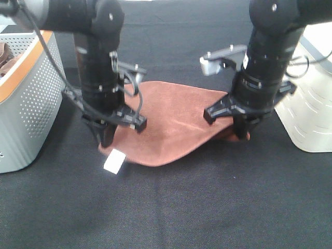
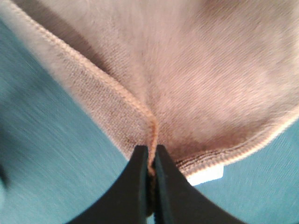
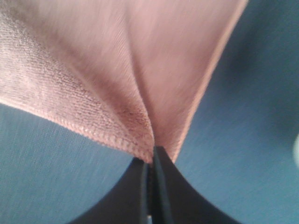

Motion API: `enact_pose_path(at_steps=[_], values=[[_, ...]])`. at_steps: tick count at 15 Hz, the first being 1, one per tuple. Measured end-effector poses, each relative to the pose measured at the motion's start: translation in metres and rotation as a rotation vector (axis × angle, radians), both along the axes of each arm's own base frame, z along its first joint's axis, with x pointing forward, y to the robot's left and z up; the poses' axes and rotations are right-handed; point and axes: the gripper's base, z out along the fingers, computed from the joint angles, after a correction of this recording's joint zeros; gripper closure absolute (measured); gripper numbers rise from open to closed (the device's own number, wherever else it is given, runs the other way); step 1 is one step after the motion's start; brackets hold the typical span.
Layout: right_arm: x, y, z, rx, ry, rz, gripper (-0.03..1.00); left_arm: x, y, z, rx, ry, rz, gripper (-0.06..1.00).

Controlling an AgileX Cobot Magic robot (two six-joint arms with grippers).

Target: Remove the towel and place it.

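The towel (image 1: 174, 122) is a reddish-brown cloth spread over the black table between my two arms, its near edge sagging. A small white tag (image 1: 114, 161) hangs at its near left corner. My left gripper (image 1: 107, 139) is shut on the towel's near left corner; in the left wrist view the closed gripper (image 2: 151, 158) pinches a fold of the towel (image 2: 196, 79), with the tag (image 2: 205, 175) beside it. My right gripper (image 1: 243, 134) is shut on the near right corner; in the right wrist view the gripper (image 3: 150, 161) clamps a pinched fold of the towel (image 3: 117, 60).
A grey perforated basket (image 1: 31, 98) with an orange rim stands at the left, close to my left arm. A cream container (image 1: 311, 109) stands at the right, behind my right arm. Black tablecloth (image 1: 207, 207) lies in front.
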Motion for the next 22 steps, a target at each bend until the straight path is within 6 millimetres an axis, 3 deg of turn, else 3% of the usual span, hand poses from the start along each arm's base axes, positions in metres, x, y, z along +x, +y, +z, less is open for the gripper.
enact_pose_path(at_steps=[8, 16, 18, 20, 22], values=[[-0.019, 0.001, -0.007, 0.035, 0.175, -0.015, 0.97, -0.040, 0.024, -0.005, 0.063, 0.088, -0.008, 0.94], [-0.025, 0.003, -0.006, 0.054, 0.237, -0.035, 0.97, -0.045, 0.024, -0.008, 0.044, 0.121, 0.015, 0.89], [-0.025, 0.003, -0.006, 0.052, 0.241, -0.034, 0.80, -0.046, 0.022, -0.008, 0.026, 0.133, 0.029, 0.62], [-0.028, 0.002, -0.006, 0.041, 0.268, -0.033, 0.45, -0.047, 0.021, -0.007, 0.014, 0.142, 0.036, 0.37], [-0.031, 0.001, -0.005, 0.027, 0.300, -0.030, 0.14, -0.047, 0.021, -0.007, 0.011, 0.142, 0.036, 0.27]])
